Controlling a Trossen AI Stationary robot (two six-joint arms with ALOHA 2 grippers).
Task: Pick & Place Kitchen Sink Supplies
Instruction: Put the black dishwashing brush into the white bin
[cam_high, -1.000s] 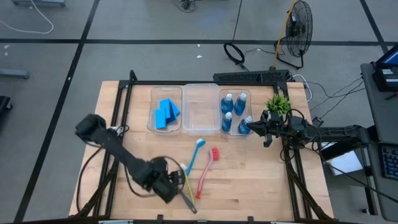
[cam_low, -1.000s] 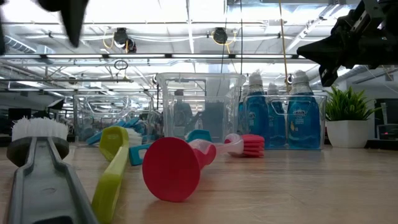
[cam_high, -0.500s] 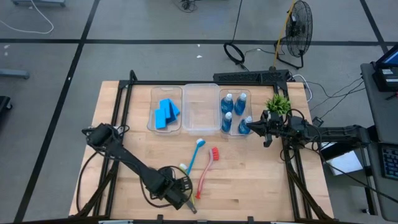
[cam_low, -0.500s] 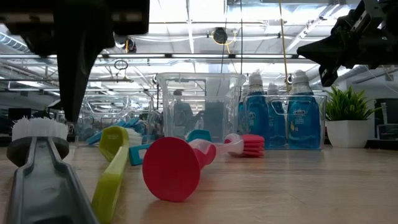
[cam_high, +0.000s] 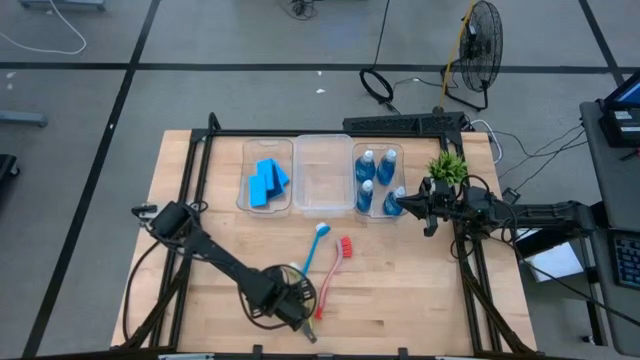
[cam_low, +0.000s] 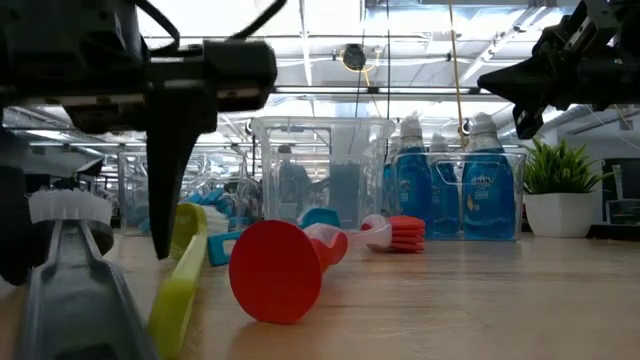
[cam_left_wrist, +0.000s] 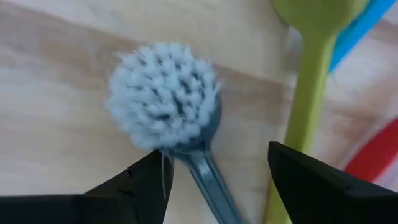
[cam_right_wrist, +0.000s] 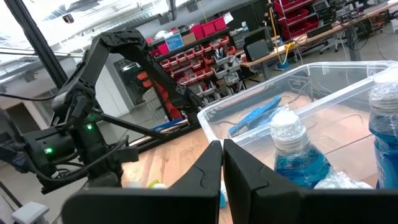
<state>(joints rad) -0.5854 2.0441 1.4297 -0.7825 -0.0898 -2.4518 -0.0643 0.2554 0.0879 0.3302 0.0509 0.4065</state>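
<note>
The grey brush (cam_left_wrist: 163, 102) lies flat on the table near its front edge, white bristles up. My left gripper (cam_left_wrist: 214, 186) points down over it, open, one finger on each side of the brush's neck and apart from it. Beside it lie the yellow-green brush (cam_left_wrist: 311, 93), the red brush (cam_high: 335, 270) and the blue brush (cam_high: 315, 245). In the high view the left gripper (cam_high: 292, 305) hides the grey brush's head; the handle (cam_high: 306, 328) shows. My right gripper (cam_high: 400, 205) waits shut at the far right beside the bottle bin.
Three clear bins stand in a row at the back: blue sponges (cam_high: 267, 180) in the left one, a bare middle bin (cam_high: 323, 150), blue bottles (cam_high: 377, 180) in the right one. A green potted plant (cam_high: 447, 167) stands right of them. Bare wood lies at the front right.
My left gripper has come down toward the grey brush and moved a little toward the table's right edge, rolling slightly. Its open fingers now stand on either side of the brush's neck. The brushes have stayed where they were.
</note>
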